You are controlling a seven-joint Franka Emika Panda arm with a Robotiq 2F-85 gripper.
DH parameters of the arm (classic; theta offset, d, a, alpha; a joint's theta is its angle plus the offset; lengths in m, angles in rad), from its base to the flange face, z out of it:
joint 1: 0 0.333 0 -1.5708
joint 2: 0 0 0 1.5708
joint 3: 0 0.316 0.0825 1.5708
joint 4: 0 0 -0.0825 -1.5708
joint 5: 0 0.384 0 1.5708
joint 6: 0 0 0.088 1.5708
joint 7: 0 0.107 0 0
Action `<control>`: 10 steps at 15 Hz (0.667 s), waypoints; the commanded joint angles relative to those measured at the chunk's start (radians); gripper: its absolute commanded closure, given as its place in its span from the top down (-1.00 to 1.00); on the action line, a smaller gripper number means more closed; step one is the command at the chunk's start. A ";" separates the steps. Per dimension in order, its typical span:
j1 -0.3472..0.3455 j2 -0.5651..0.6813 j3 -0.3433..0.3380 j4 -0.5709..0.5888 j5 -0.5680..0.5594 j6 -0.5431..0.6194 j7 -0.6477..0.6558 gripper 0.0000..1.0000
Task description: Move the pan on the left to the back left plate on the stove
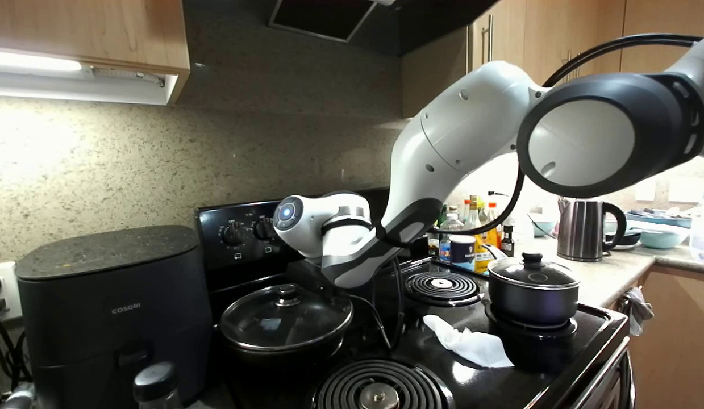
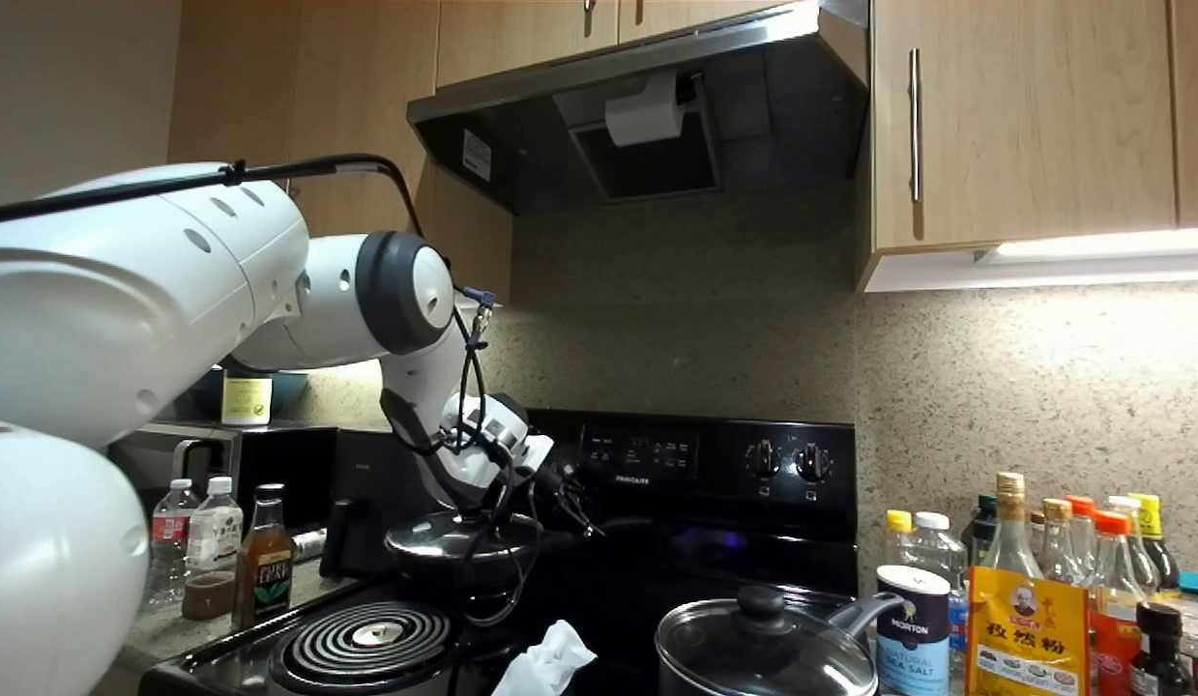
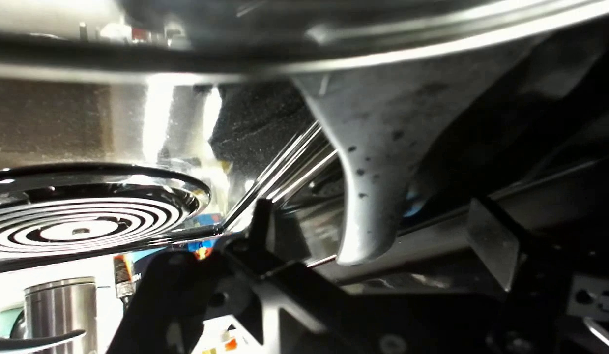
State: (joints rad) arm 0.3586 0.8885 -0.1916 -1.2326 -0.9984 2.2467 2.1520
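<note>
Pan (image 1: 286,326), glass-lidded, was at the bench's (image 1: 499,386) back left corner; I could not tell whether its base touched down. The claw (image 3: 372,211) stood wide, gripping nothing, the pan's handle (image 3: 375,196) showing between its fingers (image 3: 496,241), clear of both. A deeper pot (image 1: 533,295) sat toward the front right corner.

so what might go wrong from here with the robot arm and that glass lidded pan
In the wrist view, the gripper looks open, with the handle of the pan showing between its fingers; a shallow grip might let it slip. The glass lid could slide if the pan tilts. The cable hanging near the pan might snag during a move.
</note>
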 commanded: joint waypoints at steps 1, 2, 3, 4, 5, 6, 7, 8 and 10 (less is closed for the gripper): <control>0.002 -0.069 0.038 -0.047 -0.027 0.028 0.038 1.00; 0.004 -0.082 0.046 -0.054 -0.027 0.032 0.045 1.00; 0.006 -0.095 0.050 -0.062 -0.029 0.034 0.052 1.00; 0.006 -0.113 0.055 -0.070 -0.025 0.039 0.052 1.00; 0.004 -0.131 0.062 -0.080 -0.023 0.047 0.051 1.00; 0.000 -0.154 0.071 -0.100 -0.018 0.052 0.052 1.00; -0.001 -0.176 0.075 -0.122 -0.022 0.061 0.060 1.00; -0.002 -0.194 0.079 -0.137 -0.021 0.066 0.065 1.00; -0.007 -0.244 0.091 -0.171 -0.013 0.089 0.068 1.00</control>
State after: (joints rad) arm 0.3673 0.7623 -0.1289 -1.2861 -0.9973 2.2877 2.1776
